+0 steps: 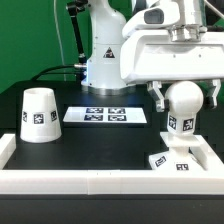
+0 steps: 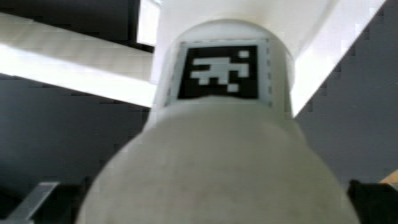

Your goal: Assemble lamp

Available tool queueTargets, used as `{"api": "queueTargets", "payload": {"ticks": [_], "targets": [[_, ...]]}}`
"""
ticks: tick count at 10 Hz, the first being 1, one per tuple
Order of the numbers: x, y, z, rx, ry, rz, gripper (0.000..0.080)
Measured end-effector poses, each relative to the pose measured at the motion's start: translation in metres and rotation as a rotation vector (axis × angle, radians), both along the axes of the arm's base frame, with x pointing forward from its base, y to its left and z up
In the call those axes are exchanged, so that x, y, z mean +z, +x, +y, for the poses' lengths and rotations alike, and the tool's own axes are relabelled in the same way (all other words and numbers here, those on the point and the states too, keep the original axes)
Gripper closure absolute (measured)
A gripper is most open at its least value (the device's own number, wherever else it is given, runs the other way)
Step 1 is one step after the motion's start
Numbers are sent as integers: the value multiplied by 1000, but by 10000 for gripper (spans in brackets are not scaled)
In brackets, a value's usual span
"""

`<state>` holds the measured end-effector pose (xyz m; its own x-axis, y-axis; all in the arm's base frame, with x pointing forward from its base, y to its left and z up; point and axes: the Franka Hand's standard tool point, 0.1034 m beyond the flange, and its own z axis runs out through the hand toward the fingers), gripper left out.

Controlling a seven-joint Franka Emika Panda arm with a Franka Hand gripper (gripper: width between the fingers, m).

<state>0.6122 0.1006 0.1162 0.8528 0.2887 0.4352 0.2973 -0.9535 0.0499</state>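
The white bulb [image 1: 183, 100] stands upright on its stem, a tag facing front, on the flat square base [image 1: 165, 163] at the exterior view's right. My gripper [image 1: 184, 97] hangs over it with one finger on each side of the ball top. A small gap shows on the right side, so the jaws look open around the ball. In the wrist view the bulb [image 2: 222, 150] fills the picture, with its tag at the far end and the dark fingertips [image 2: 32, 203] at the edges. The tapered shade [image 1: 38, 113] stands apart at the exterior view's left.
The marker board [image 1: 105, 115] lies behind the middle of the dark table. A raised white rim [image 1: 100, 185] runs along the front and both sides. The robot's own base [image 1: 105, 55] stands at the back.
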Motion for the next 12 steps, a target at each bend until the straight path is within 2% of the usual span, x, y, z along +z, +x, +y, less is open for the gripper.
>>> {"api": "queueTargets", "payload": {"ticks": [2, 6, 9, 11, 12], "targets": [[1, -1, -1, -2, 0, 9, 101], [26, -1, -5, -5, 2, 25, 101], [17, -8, -1, 3, -1, 122, 101], [14, -10, 0, 10, -7, 297, 101], [12, -10, 0, 13, -9, 343, 101]]}}
